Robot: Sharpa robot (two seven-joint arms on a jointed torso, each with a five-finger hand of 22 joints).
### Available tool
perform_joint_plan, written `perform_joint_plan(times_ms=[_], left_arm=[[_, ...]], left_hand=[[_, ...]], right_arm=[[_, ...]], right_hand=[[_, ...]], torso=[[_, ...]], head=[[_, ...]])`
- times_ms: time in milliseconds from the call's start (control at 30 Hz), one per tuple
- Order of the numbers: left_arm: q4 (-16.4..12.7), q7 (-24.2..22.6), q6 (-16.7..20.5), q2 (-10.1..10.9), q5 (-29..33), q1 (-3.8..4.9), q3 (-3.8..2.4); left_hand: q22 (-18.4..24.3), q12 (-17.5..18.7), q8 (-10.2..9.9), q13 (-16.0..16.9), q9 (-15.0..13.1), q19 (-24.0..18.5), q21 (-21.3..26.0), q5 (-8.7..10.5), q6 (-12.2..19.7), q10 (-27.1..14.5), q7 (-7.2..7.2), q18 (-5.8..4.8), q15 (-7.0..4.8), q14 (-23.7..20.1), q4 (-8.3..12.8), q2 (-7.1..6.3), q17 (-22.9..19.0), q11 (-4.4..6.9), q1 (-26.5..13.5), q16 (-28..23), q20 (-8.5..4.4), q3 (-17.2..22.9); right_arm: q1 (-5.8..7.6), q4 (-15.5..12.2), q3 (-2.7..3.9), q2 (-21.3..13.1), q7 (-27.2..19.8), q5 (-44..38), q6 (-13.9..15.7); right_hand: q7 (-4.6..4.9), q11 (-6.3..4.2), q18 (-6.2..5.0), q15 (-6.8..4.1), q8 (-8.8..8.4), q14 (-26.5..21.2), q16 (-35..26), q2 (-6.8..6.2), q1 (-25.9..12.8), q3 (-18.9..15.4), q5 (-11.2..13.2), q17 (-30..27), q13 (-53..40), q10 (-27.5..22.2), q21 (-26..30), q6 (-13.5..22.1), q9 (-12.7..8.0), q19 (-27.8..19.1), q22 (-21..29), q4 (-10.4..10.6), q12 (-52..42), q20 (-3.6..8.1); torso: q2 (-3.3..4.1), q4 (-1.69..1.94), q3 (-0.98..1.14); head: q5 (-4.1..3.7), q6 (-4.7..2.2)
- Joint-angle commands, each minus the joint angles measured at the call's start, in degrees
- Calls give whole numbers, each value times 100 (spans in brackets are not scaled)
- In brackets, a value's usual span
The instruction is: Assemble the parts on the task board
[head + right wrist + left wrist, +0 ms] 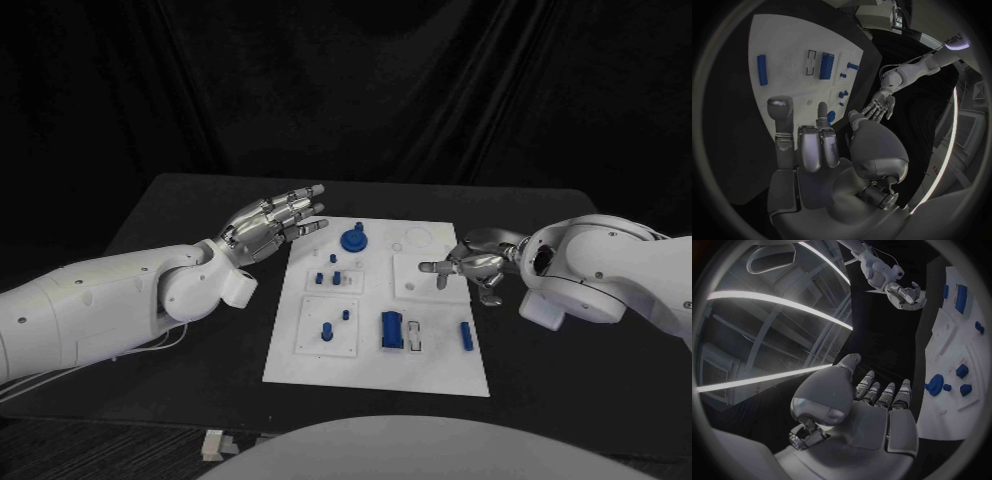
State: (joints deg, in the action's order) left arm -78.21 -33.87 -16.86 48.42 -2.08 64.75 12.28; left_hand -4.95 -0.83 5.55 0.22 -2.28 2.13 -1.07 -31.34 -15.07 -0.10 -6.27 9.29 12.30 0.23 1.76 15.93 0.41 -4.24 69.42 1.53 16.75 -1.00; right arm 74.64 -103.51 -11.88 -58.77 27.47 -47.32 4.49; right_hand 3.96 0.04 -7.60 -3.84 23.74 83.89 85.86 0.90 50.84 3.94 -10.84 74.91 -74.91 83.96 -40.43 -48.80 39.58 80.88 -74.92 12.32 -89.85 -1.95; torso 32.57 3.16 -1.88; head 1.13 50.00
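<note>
A: Currently, where do the small blue plastic parts (pixel 391 329) lie?

B: On the flat white task board (pixel 433 372), mid-tabletop. Farther back, both silver hands, right hand (pixel 470 265) curled and left hand (pixel 271 225) spread, hover, holding nothing. Align fingers before descending.

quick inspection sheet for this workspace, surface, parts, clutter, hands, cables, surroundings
Surface: black table, bare around the board.
Job's things: white task board in the middle of the table; round blue part near its far edge; tall blue block and slim blue bar nearer the robot.
Clutter: nothing seen.
Hands: left hand open, raised beside the board's far left corner; right hand at the board's right edge, holding nothing.
Cables: thin cable under the left arm.
Surroundings: dark curtain behind.
</note>
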Motion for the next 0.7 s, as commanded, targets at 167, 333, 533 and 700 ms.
perform_joint_plan(times_ms=[167, 333, 533, 700], left_arm=[[-3, -50, -49, -10, 36, -7, -6], [-5, -37, -72, 6, 36, -7, -6], [7, -13, -101, 4, 36, -7, -6], [15, -3, -123, -12, 36, -7, -6]], left_hand=[[-6, -21, 26, 8, -6, 48, -24, -32, 6, 14, -38, -83, 38, 18, 41, -3, 10, -48, -53, 29, 11, 14], [-6, -25, 28, 9, -7, 49, -25, -33, 2, 14, -42, -85, 40, 19, 47, -2, 10, -53, -57, 33, 11, 18], [-6, -28, 31, 10, -7, 50, -25, -34, -2, 15, -49, -90, 45, 20, 56, -1, 11, -62, -65, 34, 12, 24], [-6, -28, 31, 10, -7, 50, -25, -34, -2, 15, -49, -90, 45, 20, 56, -1, 11, -62, -65, 34, 12, 24]], right_arm=[[-113, 179, -5, -109, 382, -101, -724], [-339, 304, -6, -129, 532, -436, -801], [-450, 347, -7, -129, 631, -932, -829], [-508, 365, -7, -136, 679, -1135, -889]], right_hand=[[-43, -74, -15, -59, 89, 456, 44, -3, 250, -55, -377, 677, -1509, 604, -119, -107, -42, 70, -395, -91, -15, 17], [-55, -84, -35, -68, 118, 436, -2, 5, 386, -52, -551, 578, -1509, 604, 24, -135, -67, 44, -363, -151, -15, 24], [-71, -96, -34, -76, 152, 434, -9, 0, 421, -58, -566, 563, -1509, 604, 18, -189, -67, 50, -364, -171, -15, 30], [-100, -122, -43, -98, 187, 429, -24, 13, 514, -49, -675, 532, -1509, 604, 78, -272, -87, 45, -348, -223, -15, 46]], torso=[[-2, 12, -6], [6, -2, -7], [3, -5, -3], [3, -3, -2]], head=[[-15, 0], [-13, 0], [-50, 0], [-83, 0]])
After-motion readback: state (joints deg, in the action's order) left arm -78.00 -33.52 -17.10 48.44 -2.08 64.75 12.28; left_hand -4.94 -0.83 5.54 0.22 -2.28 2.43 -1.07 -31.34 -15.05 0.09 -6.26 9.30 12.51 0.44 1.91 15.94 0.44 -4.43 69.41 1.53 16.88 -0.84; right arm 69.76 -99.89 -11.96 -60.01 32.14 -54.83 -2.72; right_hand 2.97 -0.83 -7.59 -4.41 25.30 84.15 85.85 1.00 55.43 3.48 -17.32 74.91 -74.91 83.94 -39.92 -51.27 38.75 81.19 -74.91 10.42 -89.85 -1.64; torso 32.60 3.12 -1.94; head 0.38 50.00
